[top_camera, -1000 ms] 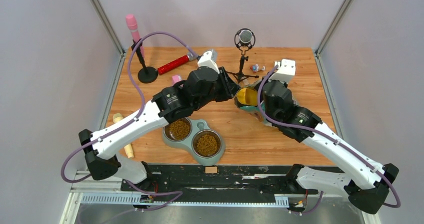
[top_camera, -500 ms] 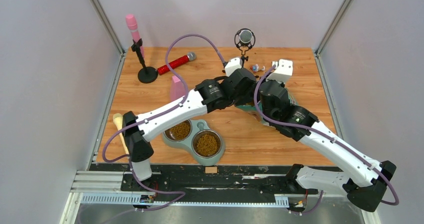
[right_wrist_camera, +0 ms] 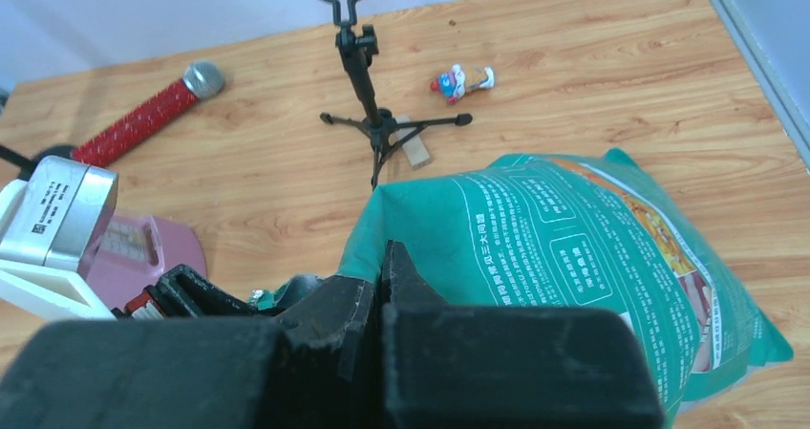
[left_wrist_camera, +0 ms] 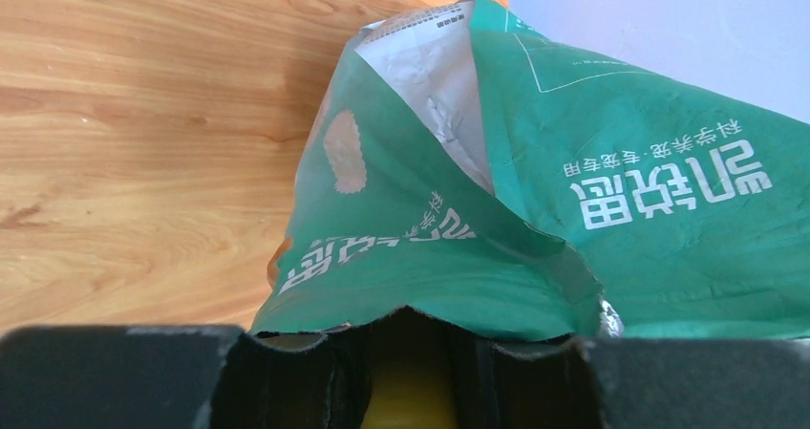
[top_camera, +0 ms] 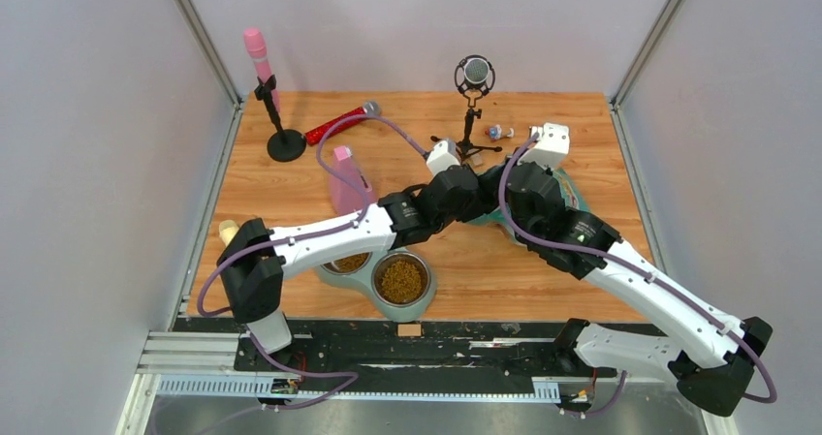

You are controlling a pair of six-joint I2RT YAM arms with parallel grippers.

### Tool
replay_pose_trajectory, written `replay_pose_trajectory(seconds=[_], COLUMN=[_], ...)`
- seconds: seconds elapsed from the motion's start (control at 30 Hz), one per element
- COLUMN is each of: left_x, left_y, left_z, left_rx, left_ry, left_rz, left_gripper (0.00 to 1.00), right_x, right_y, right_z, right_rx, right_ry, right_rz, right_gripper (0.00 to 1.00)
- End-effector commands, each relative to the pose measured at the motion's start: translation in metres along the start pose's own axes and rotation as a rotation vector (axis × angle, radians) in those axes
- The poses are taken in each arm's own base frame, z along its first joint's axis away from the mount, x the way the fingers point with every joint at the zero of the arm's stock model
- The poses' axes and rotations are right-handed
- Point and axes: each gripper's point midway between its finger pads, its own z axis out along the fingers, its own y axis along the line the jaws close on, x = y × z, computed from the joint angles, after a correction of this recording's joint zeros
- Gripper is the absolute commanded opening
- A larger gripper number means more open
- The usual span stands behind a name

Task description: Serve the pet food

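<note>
The teal-and-silver pet food bag (top_camera: 572, 185) lies at the back right, its mouth facing left. My right gripper (top_camera: 504, 188) is shut on the bag's upper edge, with the jaws pinching teal foil in the right wrist view (right_wrist_camera: 382, 276). My left gripper (top_camera: 480, 195) reaches into the bag mouth (left_wrist_camera: 420, 286) and is shut on a yellow scoop (left_wrist_camera: 411, 386), mostly hidden. Brown kibble (top_camera: 400, 280) fills the right cup of a pale green double bowl (top_camera: 373, 295). The left cup (top_camera: 349, 261) is partly under my left arm.
A black microphone on a tripod (top_camera: 473, 72) stands just behind the grippers and also shows in the right wrist view (right_wrist_camera: 368, 85). A pink bottle (top_camera: 344, 178), a red microphone (top_camera: 334, 125), a pink microphone on a stand (top_camera: 257, 52) and a small toy (top_camera: 499, 132) lie around.
My left arm has swung right and stretched out low, carrying the yellow scoop into the bag mouth, where it is now hidden from above. The pink bottle is uncovered.
</note>
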Motion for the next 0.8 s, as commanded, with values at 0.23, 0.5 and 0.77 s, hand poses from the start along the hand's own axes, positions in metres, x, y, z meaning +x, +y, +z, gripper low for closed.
replay_pose_trajectory(seconds=[0.23, 0.5, 0.77], left_x=[-0.022, -0.048, -0.058], left_y=[-0.03, -0.01, 0.014], left_z=[-0.051, -0.099, -0.109], left_rx=[0.306, 0.386, 0.402], left_ry=[-0.044, -0.108, -0.107], left_rz=[-0.197, -0.244, -0.288], left_gripper=[0.0, 0.0, 0.0], right_x=[-0.066, -0.069, -0.068], right_y=[-0.009, -0.012, -0.013], right_z=[-0.022, -0.025, -0.025], right_rx=[-0.018, -0.023, -0.022], right_ry=[-0.172, -0.179, -0.179], right_rz=[0.225, 0.227, 0.221], right_gripper=[0.0, 0.0, 0.0])
